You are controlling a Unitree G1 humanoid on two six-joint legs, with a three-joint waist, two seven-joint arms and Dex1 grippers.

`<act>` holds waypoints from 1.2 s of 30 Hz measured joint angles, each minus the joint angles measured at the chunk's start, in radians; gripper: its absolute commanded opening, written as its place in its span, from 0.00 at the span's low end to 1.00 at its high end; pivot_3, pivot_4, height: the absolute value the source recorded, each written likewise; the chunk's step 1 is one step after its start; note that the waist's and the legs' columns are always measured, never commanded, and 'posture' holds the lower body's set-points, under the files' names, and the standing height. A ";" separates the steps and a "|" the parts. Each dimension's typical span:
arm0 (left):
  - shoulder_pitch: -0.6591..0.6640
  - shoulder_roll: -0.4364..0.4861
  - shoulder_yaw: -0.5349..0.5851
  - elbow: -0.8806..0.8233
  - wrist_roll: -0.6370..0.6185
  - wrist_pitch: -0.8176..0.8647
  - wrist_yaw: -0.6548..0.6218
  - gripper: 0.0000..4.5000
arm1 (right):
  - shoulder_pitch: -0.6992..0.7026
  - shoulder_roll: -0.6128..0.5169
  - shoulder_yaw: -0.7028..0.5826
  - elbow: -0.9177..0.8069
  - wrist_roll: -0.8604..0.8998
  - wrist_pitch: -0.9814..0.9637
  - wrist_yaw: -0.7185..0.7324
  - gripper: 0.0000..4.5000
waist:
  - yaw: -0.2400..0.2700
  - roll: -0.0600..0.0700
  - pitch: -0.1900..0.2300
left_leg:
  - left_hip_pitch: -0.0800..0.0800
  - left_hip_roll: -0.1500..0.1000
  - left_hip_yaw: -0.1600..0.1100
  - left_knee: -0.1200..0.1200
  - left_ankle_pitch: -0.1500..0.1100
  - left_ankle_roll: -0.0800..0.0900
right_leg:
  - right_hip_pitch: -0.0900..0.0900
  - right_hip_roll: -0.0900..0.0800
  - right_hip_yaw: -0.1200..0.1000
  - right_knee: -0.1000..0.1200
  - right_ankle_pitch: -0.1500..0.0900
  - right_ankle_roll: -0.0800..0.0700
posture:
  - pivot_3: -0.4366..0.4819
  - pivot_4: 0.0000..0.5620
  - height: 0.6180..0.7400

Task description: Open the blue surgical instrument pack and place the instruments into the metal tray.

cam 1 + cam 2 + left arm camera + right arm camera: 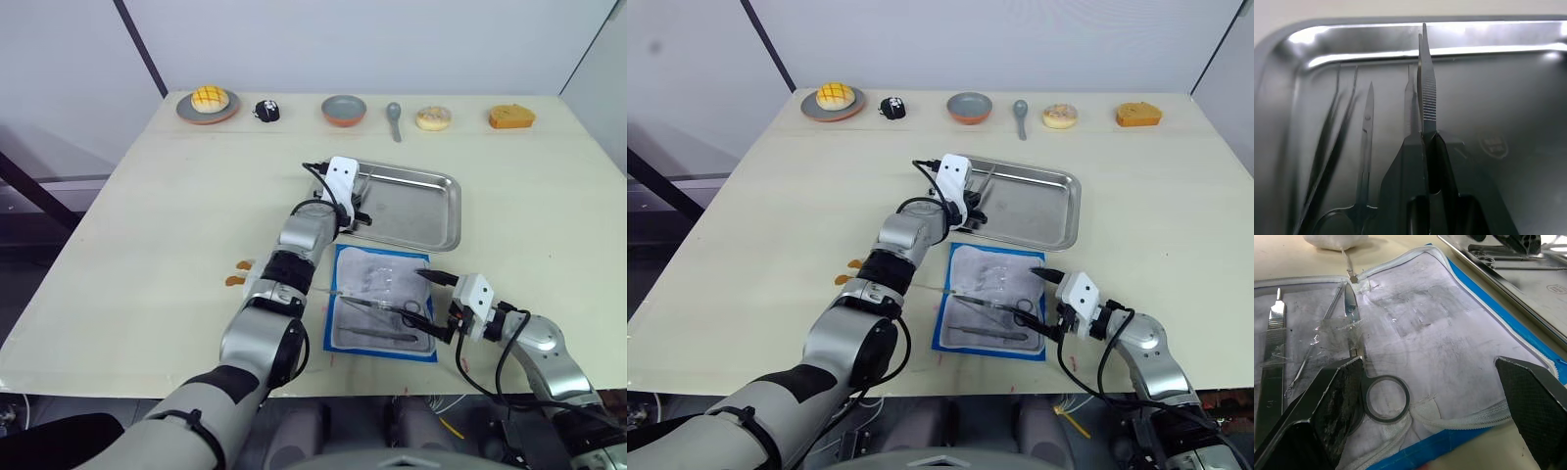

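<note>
The blue surgical instrument pack [381, 298] lies unzipped and flat near the table's front edge, its grey-white lining [1425, 328] facing up. In its pockets are instruments: ring-handled scissors [1385, 399], a flat handle [1272, 357] and a thin probe [1317, 345]. My right gripper [438, 304] is open at the pack's right edge, its fingers either side of the scissor rings. Just behind the pack is the metal tray [431, 211]. My left gripper [1425, 142] hovers over the tray's left end, shut on slim tweezers [1427, 93]. Scissors [1366, 142] and thin forceps [1332, 132] lie in the tray.
Along the far edge stand a plate with a yellow bun [208, 103], a small black toy [266, 111], a round grey bowl [344, 110], a grey spoon [394, 116], a doughnut [433, 117] and an orange cake piece [512, 117].
</note>
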 measured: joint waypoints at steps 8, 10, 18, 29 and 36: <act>0.000 -0.014 -0.001 0.012 0.002 0.019 -0.002 0.01 | 0.004 0.000 0.000 -0.004 0.000 0.000 -0.003 1.00 | 0.000 0.000 0.000 | 0.000 0.000 0.000 0.000 0.000 0.000 | 0.000 0.000 0.000 0.000 0.000 0.000 | 0.48 0.27 1.00; 0.000 -0.014 -0.001 0.012 0.002 0.023 0.001 0.01 | 0.005 0.000 0.000 -0.005 0.000 0.000 -0.005 1.00 | 0.000 0.000 0.000 | 0.000 0.000 0.000 0.000 0.000 0.000 | 0.000 0.000 0.000 0.000 0.000 0.000 | 0.48 0.27 1.00; 0.001 -0.014 -0.001 0.005 0.003 0.029 0.005 0.26 | 0.008 0.000 0.000 -0.007 0.000 0.000 -0.010 1.00 | 0.000 0.000 0.000 | 0.000 0.000 0.000 0.000 0.000 0.000 | 0.000 0.000 0.000 0.000 0.000 0.000 | 0.48 0.27 1.00; 0.002 -0.010 0.016 -0.034 0.000 0.025 0.031 0.81 | 0.007 0.000 0.000 -0.007 0.000 0.000 -0.010 1.00 | 0.000 0.000 0.000 | 0.000 0.000 0.000 0.000 0.000 0.000 | 0.000 0.000 0.000 0.000 0.000 0.000 | 0.48 0.27 1.00; 0.038 0.005 0.028 -0.201 -0.057 -0.023 -0.073 0.81 | 0.007 0.002 0.001 -0.007 0.000 0.000 -0.011 1.00 | 0.000 0.000 0.000 | 0.000 0.001 0.000 0.000 0.000 0.000 | 0.000 0.000 0.000 0.000 0.000 0.000 | 0.48 0.27 1.00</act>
